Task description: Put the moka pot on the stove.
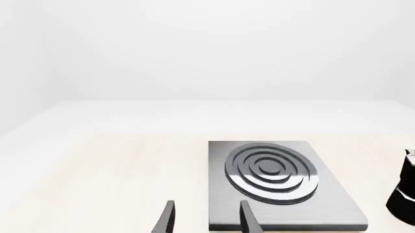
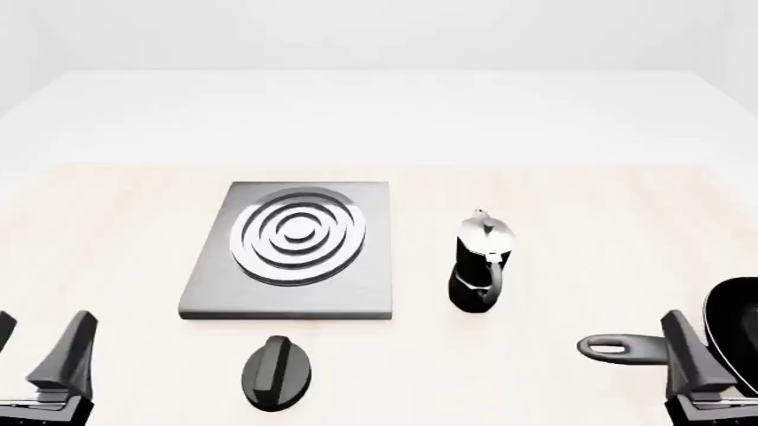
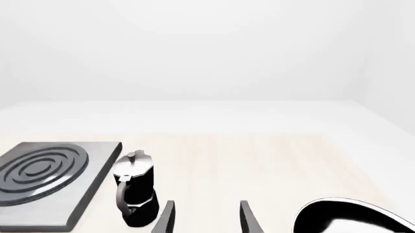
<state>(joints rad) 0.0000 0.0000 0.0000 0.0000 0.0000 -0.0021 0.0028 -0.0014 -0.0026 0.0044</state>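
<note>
Pale wood bench (image 2: 569, 195) set against plain white room. Moka pot (image 2: 478, 263) seen upright on bench just right of stove (image 2: 290, 253), apart. Right gripper (image 3: 206, 218) released, near-right of pot; left gripper (image 1: 206, 218) released, near-left.

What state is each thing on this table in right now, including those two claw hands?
Small black moka pot with silver lid: upright on the table, lid shut, right of the stove, not on it.
Flat square grey stove plate: flat, nothing on its rings.
Flat black oval knob: lying before the stove.
Black frying pan: on the table, handle pointing left.
Left gripper: open, empty.
Right gripper: open, empty.
</note>
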